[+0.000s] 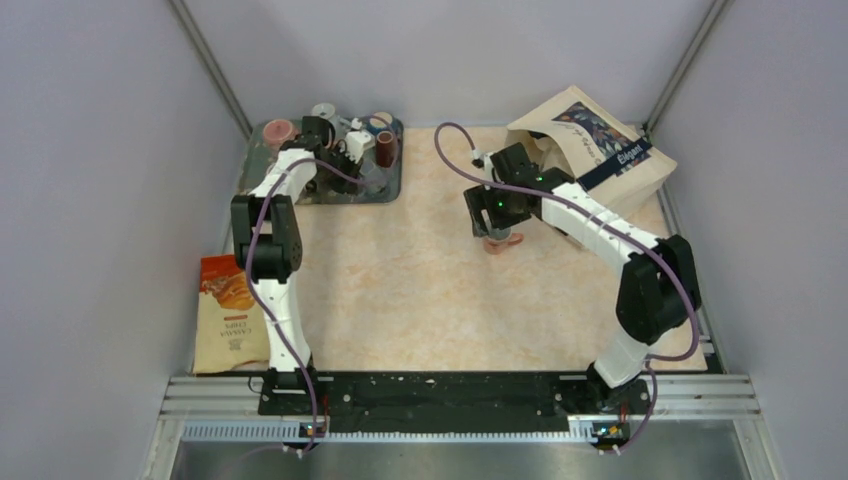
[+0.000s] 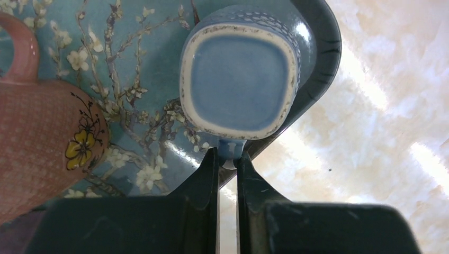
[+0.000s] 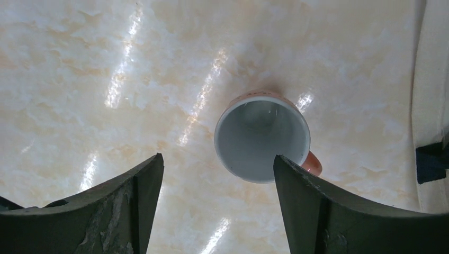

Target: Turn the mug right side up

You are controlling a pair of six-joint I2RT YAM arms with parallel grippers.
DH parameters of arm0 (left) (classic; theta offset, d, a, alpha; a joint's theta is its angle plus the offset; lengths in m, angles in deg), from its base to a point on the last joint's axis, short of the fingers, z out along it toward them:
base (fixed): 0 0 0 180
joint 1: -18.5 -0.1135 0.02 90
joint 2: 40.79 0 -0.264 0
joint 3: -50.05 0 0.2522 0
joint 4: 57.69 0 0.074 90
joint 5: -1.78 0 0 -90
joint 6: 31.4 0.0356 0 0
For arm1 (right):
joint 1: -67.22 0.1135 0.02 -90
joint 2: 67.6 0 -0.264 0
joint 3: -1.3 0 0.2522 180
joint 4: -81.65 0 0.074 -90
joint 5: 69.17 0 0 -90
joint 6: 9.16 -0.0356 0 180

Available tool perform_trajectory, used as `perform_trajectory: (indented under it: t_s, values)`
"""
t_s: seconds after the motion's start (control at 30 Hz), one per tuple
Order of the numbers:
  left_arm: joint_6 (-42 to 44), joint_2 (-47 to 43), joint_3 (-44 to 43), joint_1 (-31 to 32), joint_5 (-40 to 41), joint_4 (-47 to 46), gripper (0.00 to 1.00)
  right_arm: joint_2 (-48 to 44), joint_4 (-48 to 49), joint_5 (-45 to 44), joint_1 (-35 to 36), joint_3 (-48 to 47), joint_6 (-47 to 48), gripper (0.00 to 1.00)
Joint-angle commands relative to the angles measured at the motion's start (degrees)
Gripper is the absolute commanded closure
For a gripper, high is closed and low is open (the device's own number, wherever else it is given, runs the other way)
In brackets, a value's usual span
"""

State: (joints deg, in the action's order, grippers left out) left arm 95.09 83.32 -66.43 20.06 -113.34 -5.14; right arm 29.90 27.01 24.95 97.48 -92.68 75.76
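hovering mid-table, the right gripper (image 3: 217,174) hangs spread wide over an orange mug (image 3: 262,137) already standing mouth-up. farther back, the left gripper (image 2: 227,155) is pinched on the handle (image 2: 231,148) of a blue mug (image 2: 238,74) sitting base-up on the tray (image 2: 320,63); lift it clear of the rim first, then roll the wrist slowly.

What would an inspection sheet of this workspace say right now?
Surface: beige marbled tabletop, glare streaks.
Job's things: upside-down blue ceramic mug on floral tray; orange ceramic mug upright on table.
Clutter: pink flowered mug, orange chips bag, brown paper bag.
Grippers: left gripper pinching blue mug's handle; right gripper open above orange mug.
Cables: purple cables along both arms.
Surroundings: grey enclosure walls.
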Motion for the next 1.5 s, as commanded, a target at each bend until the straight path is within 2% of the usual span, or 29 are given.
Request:
perform_trajectory:
  t_s: [0.0, 0.07, 0.13, 0.3, 0.53, 0.7, 0.8, 1.07, 1.23, 1.33, 1.47]
  values:
    - [-14.2, -4.0, 0.7, -0.2, -1.0, -2.9, 1.00, -6.9, 7.0, 0.9, 0.5, 1.2, -3.7, 0.21]
    - [-20.9, -6.0, 1.3, -0.3, -2.2, -5.0, 1.00, -9.0, 12.0, 3.0, 0.4, 3.0, -6.2, 0.09]
    - [-27.4, -8.1, 2.2, -0.3, -4.2, -6.6, 1.00, -10.7, 18.6, 6.1, 0.4, 5.4, -9.7, 0.01]
    - [-39.3, -11.2, 4.3, -0.3, -11.9, -7.2, 1.00, -12.1, 39.5, 13.4, 0.6, 12.6, -22.6, 0.01]
    - [-49.0, -17.0, 8.5, -0.1, -23.2, -9.6, 1.00, -6.0, 61.5, 14.8, 0.7, 14.9, -40.1, 0.02]
    - [-53.3, -21.6, 12.2, 0.8, -28.5, -12.0, 1.00, -1.2, 71.9, 15.9, 0.9, 14.4, -49.6, 0.08]
    - [-52.3, -24.8, 13.0, 2.8, -28.6, -12.0, 1.00, 0.9, 69.1, 15.0, 1.3, 11.1, -50.5, 0.11]
    - [-51.9, -28.5, 14.7, 7.7, -30.0, -12.0, 1.00, 2.6, 71.7, 13.8, 1.3, 9.7, -53.0, 0.21]
    - [-51.9, -28.6, 15.7, 10.0, -30.4, -11.8, 1.00, 1.0, 78.4, 13.8, 1.3, 12.2, -54.2, 0.39]
    - [-51.8, -28.2, 16.2, 10.3, -30.0, -12.1, 1.00, -1.1, 79.0, 13.2, 1.3, 13.0, -53.4, 0.47]
    - [-51.6, -27.7, 16.2, 11.2, -30.7, -12.1, 1.00, -0.5, 83.9, 15.4, 1.3, 13.5, -55.0, 0.64]
